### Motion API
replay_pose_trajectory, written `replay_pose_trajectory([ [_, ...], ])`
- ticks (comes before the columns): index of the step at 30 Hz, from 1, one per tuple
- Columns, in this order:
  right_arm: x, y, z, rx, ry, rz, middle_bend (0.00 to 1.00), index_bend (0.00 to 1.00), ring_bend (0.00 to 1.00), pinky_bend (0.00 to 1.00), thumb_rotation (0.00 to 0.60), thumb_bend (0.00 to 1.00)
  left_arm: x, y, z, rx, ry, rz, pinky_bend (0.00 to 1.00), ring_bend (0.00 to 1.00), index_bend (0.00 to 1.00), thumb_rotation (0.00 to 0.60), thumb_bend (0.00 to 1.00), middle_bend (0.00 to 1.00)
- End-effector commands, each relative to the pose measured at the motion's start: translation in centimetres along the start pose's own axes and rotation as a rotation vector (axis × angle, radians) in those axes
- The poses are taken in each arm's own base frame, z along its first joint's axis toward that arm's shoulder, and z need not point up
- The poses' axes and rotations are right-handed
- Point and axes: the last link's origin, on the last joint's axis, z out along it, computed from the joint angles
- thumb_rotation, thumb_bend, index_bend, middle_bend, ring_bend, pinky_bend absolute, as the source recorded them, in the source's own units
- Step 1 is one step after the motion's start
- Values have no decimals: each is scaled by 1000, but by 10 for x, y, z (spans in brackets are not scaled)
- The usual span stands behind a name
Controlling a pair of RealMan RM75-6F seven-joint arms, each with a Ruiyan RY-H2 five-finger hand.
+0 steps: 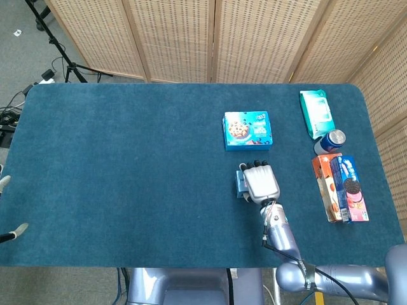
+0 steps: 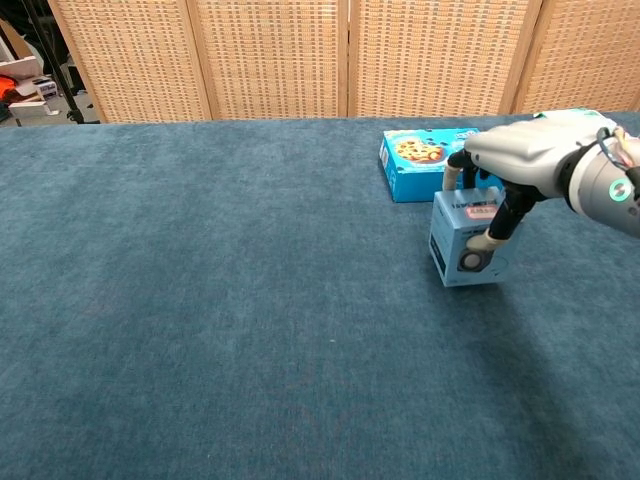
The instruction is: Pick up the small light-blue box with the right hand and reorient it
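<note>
My right hand [image 2: 520,155] grips the small light-blue box [image 2: 465,240] from above, thumb on the near face and fingers over the far side. The box stands upright, low over or on the blue cloth; contact with the table cannot be told. In the head view the right hand [image 1: 260,183] covers most of the light-blue box [image 1: 240,184], of which only the left edge shows. Only the fingertips of my left hand [image 1: 7,210] show at the left edge of the head view, spread apart and holding nothing.
A flat blue cookie box [image 1: 247,130] lies just behind the held box. At the table's right side are a green wipes pack [image 1: 316,112], a blue can [image 1: 331,140] and orange and blue biscuit packs [image 1: 341,188]. Wicker screens stand behind the table [image 1: 127,165].
</note>
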Motion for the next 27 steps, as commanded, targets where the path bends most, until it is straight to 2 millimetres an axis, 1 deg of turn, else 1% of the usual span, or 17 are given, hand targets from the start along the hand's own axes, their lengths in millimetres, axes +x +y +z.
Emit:
replay_pose_trajectory([
  [1, 0, 1, 1, 43, -45, 74, 0, 0, 0, 91, 600, 116, -1, 1, 0, -2, -1, 3, 0, 0, 0, 600, 0, 0],
  [3, 7, 3, 0, 68, -12, 82, 0, 0, 0, 69, 600, 60, -1, 1, 0, -2, 1, 3, 0, 0, 0, 600, 0, 0],
  [4, 10, 3, -2, 79, 1, 85, 0, 0, 0, 62, 600, 53, -1, 1, 0, -2, 3, 3, 0, 0, 0, 600, 0, 0],
  [8, 27, 6, -12, 136, 22, 96, 0, 0, 0, 24, 600, 51, -1, 1, 0, -1, 2, 5, 0, 0, 0, 600, 0, 0],
  [12, 39, 7, -20, 219, 8, 44, 0, 0, 0, 12, 600, 50, -3, 2, 0, -5, -5, 10, 0, 0, 0, 600, 0, 0],
  [14, 36, 6, -18, 295, -24, -15, 0, 0, 0, 12, 600, 51, -2, 3, -1, -6, -3, 9, 0, 0, 0, 600, 0, 0],
  [19, 31, 8, -11, 370, -65, -46, 0, 0, 0, 12, 600, 53, -2, 2, -1, -2, -1, 10, 0, 0, 0, 600, 0, 0],
  [23, 25, 6, -4, 401, -28, -83, 0, 10, 0, 12, 600, 53, -3, 2, 0, 2, -6, 14, 0, 0, 0, 600, 0, 0],
  [27, 21, 6, 5, 402, 22, -169, 0, 19, 0, 21, 600, 53, -4, 2, 1, 6, -6, 17, 0, 0, 0, 600, 0, 0],
])
